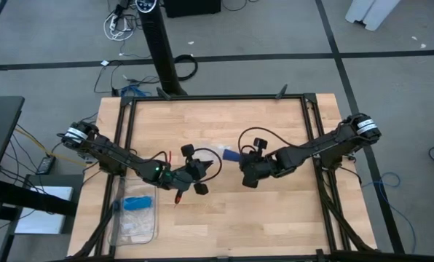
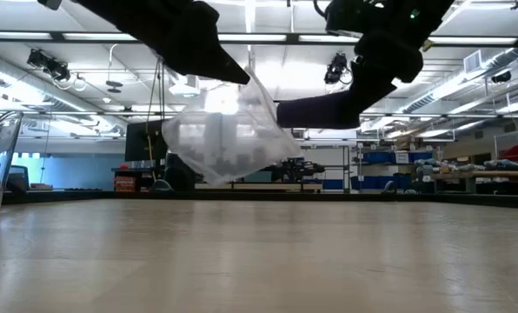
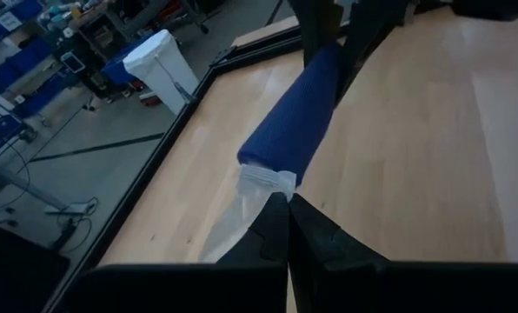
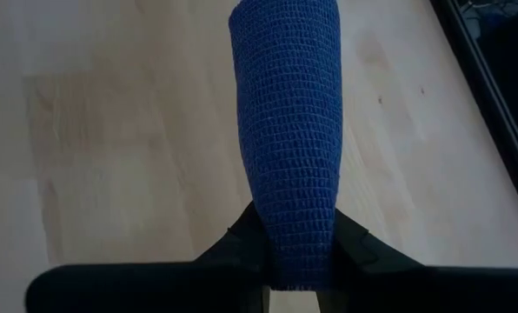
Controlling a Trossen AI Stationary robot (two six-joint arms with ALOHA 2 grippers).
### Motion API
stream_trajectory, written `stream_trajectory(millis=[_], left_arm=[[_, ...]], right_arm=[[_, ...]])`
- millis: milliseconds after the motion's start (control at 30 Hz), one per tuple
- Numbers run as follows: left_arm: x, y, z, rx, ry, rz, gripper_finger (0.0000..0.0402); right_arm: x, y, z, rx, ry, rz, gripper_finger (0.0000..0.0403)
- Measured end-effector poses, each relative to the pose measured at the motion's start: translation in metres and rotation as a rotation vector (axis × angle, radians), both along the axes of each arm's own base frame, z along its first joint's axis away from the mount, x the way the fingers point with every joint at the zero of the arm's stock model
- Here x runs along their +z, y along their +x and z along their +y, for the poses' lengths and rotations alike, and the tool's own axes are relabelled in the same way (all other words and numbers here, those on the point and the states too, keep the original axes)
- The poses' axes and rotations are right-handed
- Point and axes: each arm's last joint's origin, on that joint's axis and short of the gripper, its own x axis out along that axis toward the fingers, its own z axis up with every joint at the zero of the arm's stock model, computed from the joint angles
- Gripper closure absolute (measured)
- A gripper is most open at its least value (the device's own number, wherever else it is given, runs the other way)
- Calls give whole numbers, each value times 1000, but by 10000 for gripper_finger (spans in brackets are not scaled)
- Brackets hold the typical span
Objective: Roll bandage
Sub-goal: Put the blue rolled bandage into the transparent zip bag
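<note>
1. In the high view the right pincer (image 1: 245,169) sits just right of the frame's middle, its fingers pressed onto the near end of the bandage (image 4: 287,130); the right wrist view shows the dark navy roll clamped between the two fingers and running straight away from them.

2. The left pincer (image 1: 211,169) sits just left of middle. Its fingers are pressed together on a pinch of clear plastic — the corner of a plastic bag (image 2: 229,137) that, in the left wrist view, is gathered at the bandage's far end.

3. So the bandage lies between the two pincers, held up off the surface (image 1: 275,218). The low view shows bag and roll hanging clear of the wood, in the upper middle of that frame.

4. Its long axis runs from the right pincer up and leftward in the high view, toward the blue tip showing at centre frame. The right arm carries the roll; the left touches only the bag.

5. As a judgement, the next move turns on pulling along that axis — the pincers drawing apart so the bag slips off the roll's end.

6. At lower left of the high view, a clear tray (image 1: 133,218) with a light-blue item (image 1: 137,201) lies well apart from all this.
</note>
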Motion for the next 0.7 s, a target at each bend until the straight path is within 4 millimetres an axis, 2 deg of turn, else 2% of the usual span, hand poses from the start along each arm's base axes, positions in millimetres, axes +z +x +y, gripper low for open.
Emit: stream_trajectory(millis=[700], left_arm=[[-2, -1, 1, 22, -25, 3, 401]], right_arm=[[5, -3, -5, -89, 16, -49, 351]])
